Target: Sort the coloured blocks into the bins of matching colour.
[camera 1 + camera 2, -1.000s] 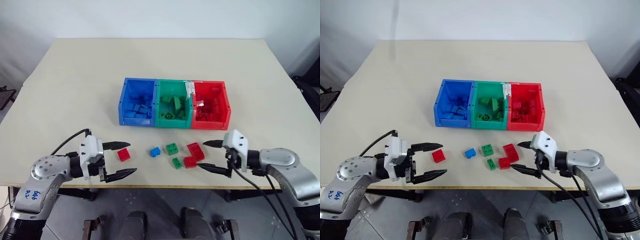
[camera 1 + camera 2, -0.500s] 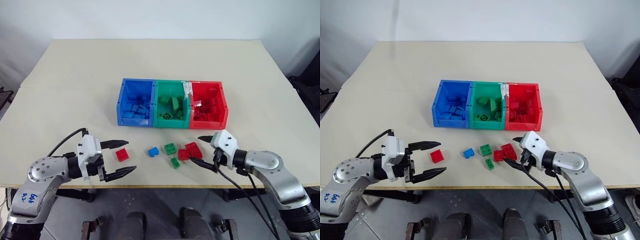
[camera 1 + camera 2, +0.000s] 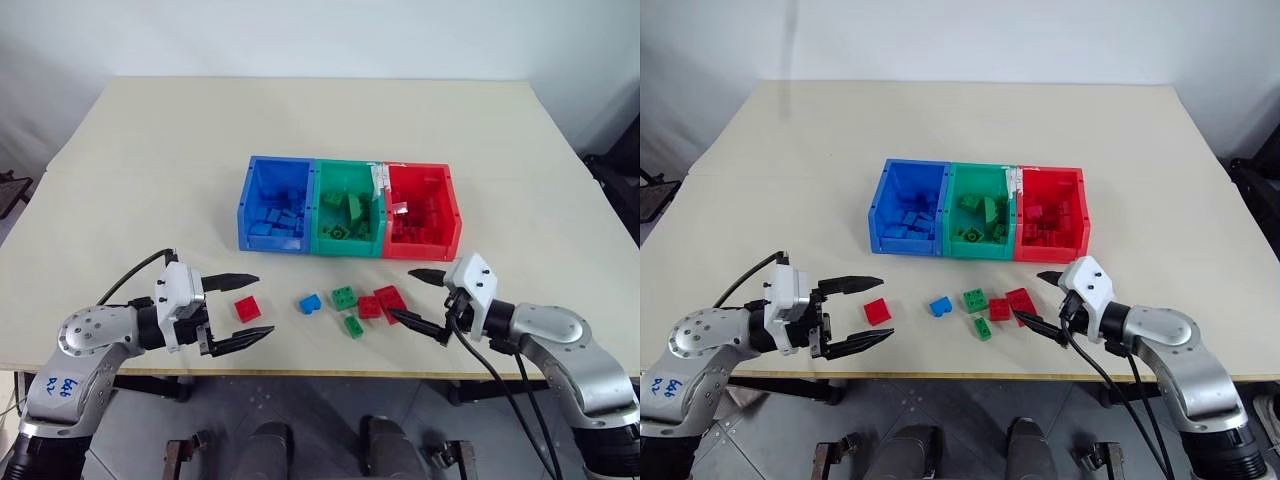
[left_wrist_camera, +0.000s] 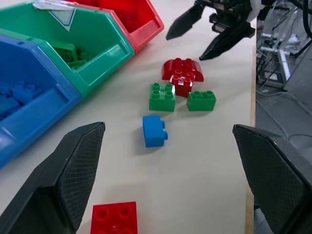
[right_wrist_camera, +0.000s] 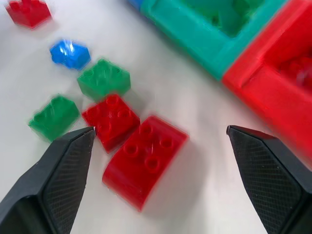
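I see a beige table (image 3: 150, 170) against a white wall (image 3: 300, 35), grey tiled floor (image 3: 320, 410) under its near edge. Bins (image 3: 347, 208) sit mid-table: blue, green, red, all holding bricks. Loose blocks (image 3: 350, 303) lie near the front edge; one red brick (image 3: 247, 309) sits apart, between my left gripper's (image 3: 240, 312) spread fingers. Right gripper (image 3: 418, 296) spread too, empty, just beside the red pair (image 5: 131, 141).
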{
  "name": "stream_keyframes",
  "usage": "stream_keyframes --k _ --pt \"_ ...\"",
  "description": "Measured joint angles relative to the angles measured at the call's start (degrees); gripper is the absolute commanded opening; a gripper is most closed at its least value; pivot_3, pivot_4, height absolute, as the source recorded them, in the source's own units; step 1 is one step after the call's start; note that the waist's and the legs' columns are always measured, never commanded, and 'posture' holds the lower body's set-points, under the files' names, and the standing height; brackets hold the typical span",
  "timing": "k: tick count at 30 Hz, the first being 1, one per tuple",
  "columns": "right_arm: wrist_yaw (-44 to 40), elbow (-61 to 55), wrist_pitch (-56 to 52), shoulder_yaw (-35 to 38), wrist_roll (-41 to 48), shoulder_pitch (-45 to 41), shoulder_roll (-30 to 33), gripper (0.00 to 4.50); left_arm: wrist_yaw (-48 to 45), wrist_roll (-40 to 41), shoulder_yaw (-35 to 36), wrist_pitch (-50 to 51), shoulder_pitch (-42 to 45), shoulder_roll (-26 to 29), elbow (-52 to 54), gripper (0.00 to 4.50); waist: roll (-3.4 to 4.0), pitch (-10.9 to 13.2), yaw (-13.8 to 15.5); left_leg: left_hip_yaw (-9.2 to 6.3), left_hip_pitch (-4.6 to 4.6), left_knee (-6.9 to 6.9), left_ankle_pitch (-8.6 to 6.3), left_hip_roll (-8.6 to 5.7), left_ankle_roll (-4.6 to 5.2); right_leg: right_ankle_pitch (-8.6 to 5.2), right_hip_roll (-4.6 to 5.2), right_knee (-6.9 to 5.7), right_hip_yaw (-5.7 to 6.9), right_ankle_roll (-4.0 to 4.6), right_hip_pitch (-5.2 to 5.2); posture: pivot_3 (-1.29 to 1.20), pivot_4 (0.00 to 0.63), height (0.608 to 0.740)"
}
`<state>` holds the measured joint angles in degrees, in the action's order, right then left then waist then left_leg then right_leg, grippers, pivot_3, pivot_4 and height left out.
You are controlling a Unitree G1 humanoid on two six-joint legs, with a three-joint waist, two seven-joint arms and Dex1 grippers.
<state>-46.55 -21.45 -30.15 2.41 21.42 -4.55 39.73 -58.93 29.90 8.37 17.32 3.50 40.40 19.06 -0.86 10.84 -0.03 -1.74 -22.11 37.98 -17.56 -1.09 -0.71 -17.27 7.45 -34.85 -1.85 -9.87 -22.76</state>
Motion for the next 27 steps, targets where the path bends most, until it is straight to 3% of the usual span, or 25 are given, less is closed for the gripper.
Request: stream_keyframes --k 5,18,21,27 --pt "2.7 -1.2 -3.3 -1.6 -0.5 3.1 -0.4 4.5 -1.7 0.0 -1.2 0.0 2.5 -0.1 -0.3 4.47 0.0 0.0 -0.1 0.0 0.0 -0.04 -0.01 0.0 -0.01 0.0 -0.01 0.04 0.01 0.0 0.0 0.0 0.15 0.74" --pt "13.1 -4.7 -3.6 -6.0 -4.1 4.3 -9.3 4.5 -3.5 0.2 -5.0 0.8 5.2 -1.6 -1.1 4.47 -0.03 0.0 -0.3 0.01 0.03 -0.05 -0.02 0.05 -0.04 0.0 -0.06 0.03 0.0 0.0 0.0 0.0 0.15 0.74" --pt "15.1 -4.7 -3.5 -6.6 -5.7 3.9 -10.2 3.92 -3.7 0.2 -5.0 0.8 5.2 -1.6 -1.4 4.5 -0.04 0.0 -0.3 0.01 0.03 -0.05 -0.02 0.04 -0.04 0.0 -0.06 0.03 0.0 0.0 0.0 0.0 0.15 0.74" --pt "13.8 -1.8 -0.5 -5.6 -6.1 3.0 -8.8 1.86 -3.8 0.2 -5.0 0.6 5.5 -1.6 -2.1 4.5 -0.05 0.0 -0.2 0.0 0.03 -0.05 -0.02 0.02 -0.03 0.0 -0.05 0.04 0.01 0.0 0.0 0.0 0.15 0.74"
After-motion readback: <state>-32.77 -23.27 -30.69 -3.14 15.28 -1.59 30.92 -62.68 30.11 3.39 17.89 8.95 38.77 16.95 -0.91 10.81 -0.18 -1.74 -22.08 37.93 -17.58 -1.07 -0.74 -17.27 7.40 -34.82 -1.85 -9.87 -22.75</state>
